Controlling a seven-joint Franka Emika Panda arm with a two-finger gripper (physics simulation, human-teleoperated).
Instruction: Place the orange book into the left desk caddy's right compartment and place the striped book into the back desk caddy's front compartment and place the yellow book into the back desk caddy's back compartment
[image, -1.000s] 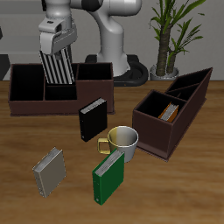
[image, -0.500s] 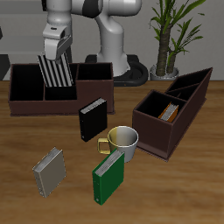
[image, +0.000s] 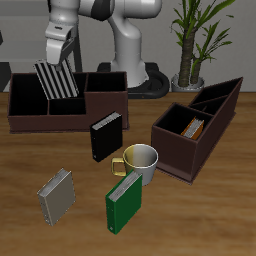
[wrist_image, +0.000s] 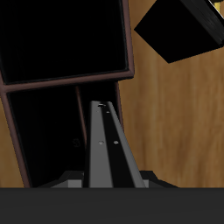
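The gripper is clamped on the striped book, tilted over the back desk caddy, so I reckon it needs straightening, then lowering into the front compartment.

No readable text, labels, brands, numbers or signs in either view. Book covers are plain or patterned only: striped book shows stripes, no lettering; black book, green book, yellow book and orange book carry no legible marks. Both caddies, back desk caddy and left desk caddy, are bare dark brown. Mug is unmarked. Wrist view shows only dark compartments and the held striped book, the black book and the wooden table, nothing written.
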